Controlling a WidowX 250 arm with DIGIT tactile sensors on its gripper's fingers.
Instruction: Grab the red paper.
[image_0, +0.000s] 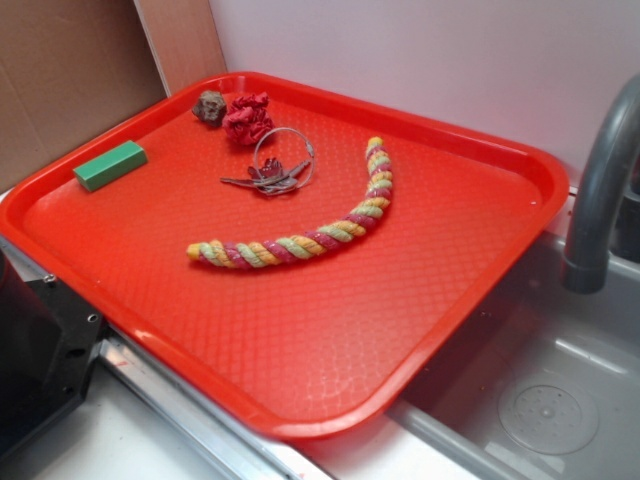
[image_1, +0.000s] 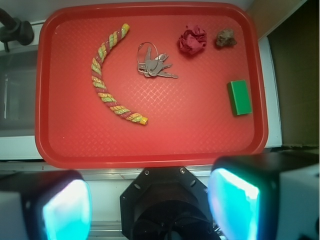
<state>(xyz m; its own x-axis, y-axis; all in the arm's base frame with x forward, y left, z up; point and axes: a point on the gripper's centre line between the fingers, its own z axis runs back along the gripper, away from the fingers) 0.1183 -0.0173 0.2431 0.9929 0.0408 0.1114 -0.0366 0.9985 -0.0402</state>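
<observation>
The job of grabbing the red paper (image_1: 193, 40) had not yet got past its opening step: the reach was still to be made. In the wrist view the gripper (image_1: 150, 207) hung high above the near edge of the red tray (image_1: 150, 150), its two pale fingers (image_1: 65, 212) blurred at the bottom corners of the picture, spread wide apart, holding nothing and touching nothing. The crumpled ball of dark red paper lay on the tray at about one o'clock from the tray's middle in that view, well apart from the gripper. Just beside it, toward three o'clock, sat a rough brown-grey lump (image_1: 226, 38), close but seemingly not touching. At about eight o'clock from the paper lay a bunch of keys on a wire ring (image_1: 154, 64), near it but separate. A curved rope of twisted green, yellow and pink strands (image_1: 107, 75) arced across the left half of the tray, and a green block (image_1: 239, 97) lay near the right rim. In the exterior view a grey tap (image_0: 600, 190) rose over a steel sink (image_0: 540, 400) to the right of the tray. To my eye the next move called for carrying the open fingers out over the paper ball and lowering them astride it, keeping clear of the brown lump and the key ring.
</observation>
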